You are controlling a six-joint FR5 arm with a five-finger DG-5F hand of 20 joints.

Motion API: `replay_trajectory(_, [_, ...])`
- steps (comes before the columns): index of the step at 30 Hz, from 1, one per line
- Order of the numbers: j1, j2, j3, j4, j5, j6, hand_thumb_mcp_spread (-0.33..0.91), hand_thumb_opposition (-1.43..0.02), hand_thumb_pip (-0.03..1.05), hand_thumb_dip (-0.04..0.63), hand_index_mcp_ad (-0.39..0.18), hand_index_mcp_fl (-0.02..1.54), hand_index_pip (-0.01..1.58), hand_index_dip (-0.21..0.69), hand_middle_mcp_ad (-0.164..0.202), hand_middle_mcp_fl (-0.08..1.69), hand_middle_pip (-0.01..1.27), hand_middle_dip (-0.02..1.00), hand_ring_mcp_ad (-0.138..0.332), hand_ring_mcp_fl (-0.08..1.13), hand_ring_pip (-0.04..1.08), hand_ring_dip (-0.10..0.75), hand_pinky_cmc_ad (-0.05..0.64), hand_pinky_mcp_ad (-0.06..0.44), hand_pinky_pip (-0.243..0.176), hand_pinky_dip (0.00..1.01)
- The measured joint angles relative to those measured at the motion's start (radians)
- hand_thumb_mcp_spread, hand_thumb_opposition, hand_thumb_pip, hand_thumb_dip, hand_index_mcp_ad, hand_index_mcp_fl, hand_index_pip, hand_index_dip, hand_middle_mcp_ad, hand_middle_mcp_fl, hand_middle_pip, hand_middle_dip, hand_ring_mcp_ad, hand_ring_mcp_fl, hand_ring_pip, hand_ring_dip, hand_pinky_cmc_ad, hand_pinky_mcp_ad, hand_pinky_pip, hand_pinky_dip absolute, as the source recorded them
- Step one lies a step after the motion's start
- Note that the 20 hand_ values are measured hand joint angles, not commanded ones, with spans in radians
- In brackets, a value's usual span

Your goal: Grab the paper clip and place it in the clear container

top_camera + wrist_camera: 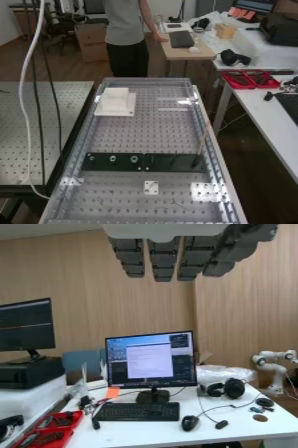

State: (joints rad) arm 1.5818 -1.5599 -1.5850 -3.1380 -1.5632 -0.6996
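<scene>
Since the hand [163, 259] hangs straight-fingered before the desk [143, 433] with the monitor [150, 359], pinching nothing, the task looks to be at its very start. Its fingers [193, 256] are relaxed and lie side by side with narrow gaps, so they seem ready for a grasp, but no grasp is made. Everything appears left to do: find the clip, pick it up, carry it over and let it go in the container. Taking the high view of the counter [126, 134] as a clock, the white block [116, 101] sits at 11 o'clock, the dark strip [176, 162] crosses just below the centre with the thin stick [202, 142] rising from its 3 o'clock end, and the small white plate [151, 187] lies at 6 o'clock. Between 5 and 6 o'clock is a thin mark [178, 204] that could be the clip, though it is too faint to tell from a scratch or a glint, so I cannot say for certain where the clip is. The bright patch [205, 192] between 4 and 5 o'clock may be glare or a see-through container; I cannot tell which. The counter's pattern of holes makes small or clear things harder still to pick out. The palm is cut off at 12 o'clock in the wrist view.
</scene>
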Motion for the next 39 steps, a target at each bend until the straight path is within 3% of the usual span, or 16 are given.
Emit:
replay_trajectory(3, [0.001,0.002,-0.001,0.000,0.002,0.001,0.00,0.00,0.00,0.007,0.012,0.02,0.02,0.016,0.059,0.01,0.01,0.05,0.056,0.00,0.01,0.017,0.047,0.044,-0.010,0.02])
replay_trajectory(6, [0.002,0.004,-0.003,0.001,0.003,0.002,0.12,-0.13,0.19,0.037,0.014,0.02,0.02,0.016,0.058,0.01,0.04,0.06,0.054,0.00,0.02,0.024,0.045,0.047,-0.010,0.11])
replay_trajectory(7, [0.003,0.004,-0.004,0.001,0.004,0.001,0.18,-0.20,0.25,0.040,0.010,0.02,0.02,0.016,0.061,0.01,0.05,0.05,0.054,0.00,0.02,0.028,0.073,0.087,-0.012,0.17])
replay_trajectory(8, [0.003,0.005,-0.004,0.001,0.005,0.001,0.21,-0.29,0.26,0.040,0.010,0.02,0.02,0.016,0.061,0.01,0.07,0.06,0.063,0.01,0.03,0.042,0.096,0.099,-0.010,0.21])
replay_trajectory(11, [0.004,0.006,-0.005,0.001,0.007,0.002,0.25,-0.49,0.27,0.040,0.005,0.02,0.06,0.019,0.058,0.01,0.09,0.09,0.079,0.00,0.05,0.059,0.197,0.201,-0.026,0.32])
replay_trajectory(17, [0.006,0.005,-0.011,0.005,0.011,0.006,0.26,-0.65,0.29,0.037,0.000,0.03,0.08,0.016,0.058,0.01,0.11,0.14,0.140,0.00,0.09,0.103,0.316,0.293,-0.058,0.48])
replay_trajectory(24, [0.006,0.000,-0.039,0.032,0.019,0.023,0.26,-0.71,0.30,0.037,-0.003,0.04,0.09,0.019,0.061,0.01,0.13,0.16,0.154,0.00,0.09,0.113,0.384,0.330,-0.075,0.54])
replay_trajectory(31, [0.008,0.004,-0.111,0.127,0.039,0.027,0.28,-0.73,0.33,0.033,-0.005,0.04,0.09,0.019,0.070,0.01,0.14,0.17,0.169,0.00,0.11,0.113,0.396,0.330,-0.091,0.55])
replay_trajectory(37, [0.006,0.001,-0.172,0.207,0.051,0.037,0.29,-0.75,0.42,0.080,-0.005,0.04,0.09,0.000,0.070,0.06,0.14,0.18,0.169,0.00,0.11,0.113,0.396,0.332,-0.089,0.57])
replay_trajectory(39, [0.009,-0.009,-0.181,0.223,0.062,0.043,0.31,-0.76,0.52,0.098,-0.005,0.04,0.09,-0.010,0.068,0.09,0.14,0.18,0.168,0.00,0.11,0.113,0.396,0.332,-0.089,0.57])
